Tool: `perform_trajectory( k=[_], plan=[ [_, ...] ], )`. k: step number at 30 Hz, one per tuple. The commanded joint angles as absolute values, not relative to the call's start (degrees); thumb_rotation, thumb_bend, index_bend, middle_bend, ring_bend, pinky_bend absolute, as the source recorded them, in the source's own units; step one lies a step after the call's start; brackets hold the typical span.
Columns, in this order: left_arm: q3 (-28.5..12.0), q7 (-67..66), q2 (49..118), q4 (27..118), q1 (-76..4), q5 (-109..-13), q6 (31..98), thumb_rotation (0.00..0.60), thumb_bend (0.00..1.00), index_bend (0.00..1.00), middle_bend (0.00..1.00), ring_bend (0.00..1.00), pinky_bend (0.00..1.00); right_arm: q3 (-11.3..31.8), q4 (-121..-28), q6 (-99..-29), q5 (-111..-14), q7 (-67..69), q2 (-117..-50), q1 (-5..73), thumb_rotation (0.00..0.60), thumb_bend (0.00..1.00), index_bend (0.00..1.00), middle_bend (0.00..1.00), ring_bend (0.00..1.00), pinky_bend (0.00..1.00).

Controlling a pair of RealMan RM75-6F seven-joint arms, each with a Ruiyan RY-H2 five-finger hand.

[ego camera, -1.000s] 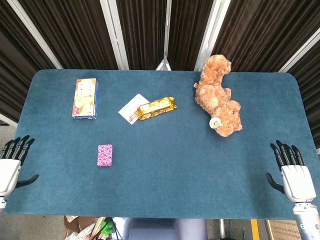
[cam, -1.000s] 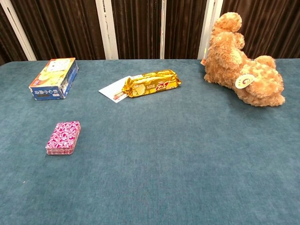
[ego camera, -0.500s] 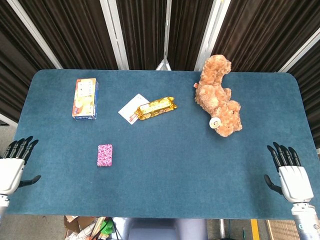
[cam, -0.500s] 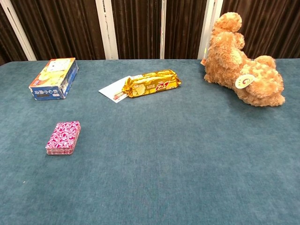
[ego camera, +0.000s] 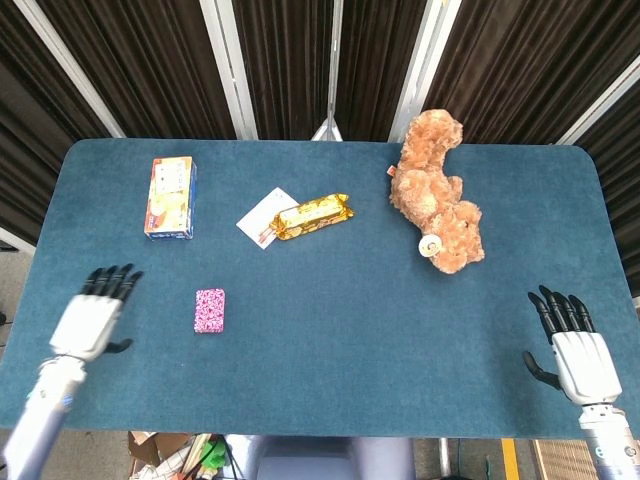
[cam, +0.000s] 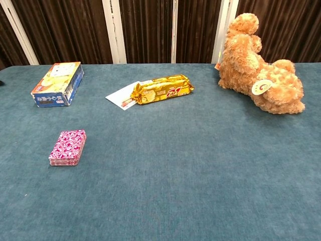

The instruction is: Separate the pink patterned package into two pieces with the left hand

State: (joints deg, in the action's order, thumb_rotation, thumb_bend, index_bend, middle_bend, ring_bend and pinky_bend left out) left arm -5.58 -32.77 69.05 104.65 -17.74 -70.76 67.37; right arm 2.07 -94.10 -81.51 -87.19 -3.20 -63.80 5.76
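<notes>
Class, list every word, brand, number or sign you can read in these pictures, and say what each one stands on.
Blue box: print on its side, too blurred to read.
Gold snack wrapper: red lettering, too small to read.
Teddy bear: round tag with a mark, unreadable.
White card: nothing legible.
Pink patterned package: pattern only, no words.

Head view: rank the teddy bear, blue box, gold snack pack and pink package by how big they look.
1. Teddy bear, clearly largest.
2. Blue box.
3. Gold snack pack, close to the box, so that order is unsure.
4. Pink package, smallest.
</notes>
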Motion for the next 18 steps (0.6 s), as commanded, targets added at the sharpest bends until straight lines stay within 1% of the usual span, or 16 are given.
perform_trajectory(
  k=[1,5,7,10,15,18],
  plan=[
    [-8.0,-44.4,75.0,107.7,-23.7,-59.8,63.6,0.600,0.11,0.05,0.00,0.00,0.02,2.0,-94.1,-81.4,-87.1,-2.8,-63.7,5.8,0.600,0.36,0.00,0.00,0.00,0.05],
    [-9.3,-53.0,79.9,107.7,-28.1,-50.0,64.3,0.600,0.12,0.06,0.00,0.00,0.02,2.0,-94.3,-81.3,-87.0,-2.2,-63.5,5.8,0.600,0.36,0.00,0.00,0.00,0.05],
    [-9.7,-55.8,81.8,107.4,-29.8,-46.6,65.2,0.600,0.12,0.08,0.00,0.00,0.02,2.0,-94.3,-81.2,-87.0,-2.0,-63.4,5.8,0.600,0.36,0.00,0.00,0.00,0.05],
    [-10.8,-59.8,86.3,105.4,-33.2,-40.1,66.6,0.600,0.14,0.10,0.00,0.00,0.02,1.9,-94.5,-80.9,-87.0,-1.3,-63.3,6.0,0.600,0.36,0.00,0.00,0.00,0.05],
    [-11.3,-61.6,89.5,103.6,-35.9,-35.3,68.2,0.600,0.14,0.11,0.00,0.00,0.02,1.9,-94.5,-80.9,-87.2,-0.8,-63.2,6.0,0.600,0.36,0.00,0.00,0.00,0.05],
    [-11.3,-61.6,90.7,102.6,-37.0,-34.0,68.6,0.600,0.17,0.12,0.00,0.00,0.02,1.8,-94.5,-81.0,-87.5,-0.4,-63.2,6.0,0.600,0.36,0.00,0.00,0.00,0.05]
  ],
)
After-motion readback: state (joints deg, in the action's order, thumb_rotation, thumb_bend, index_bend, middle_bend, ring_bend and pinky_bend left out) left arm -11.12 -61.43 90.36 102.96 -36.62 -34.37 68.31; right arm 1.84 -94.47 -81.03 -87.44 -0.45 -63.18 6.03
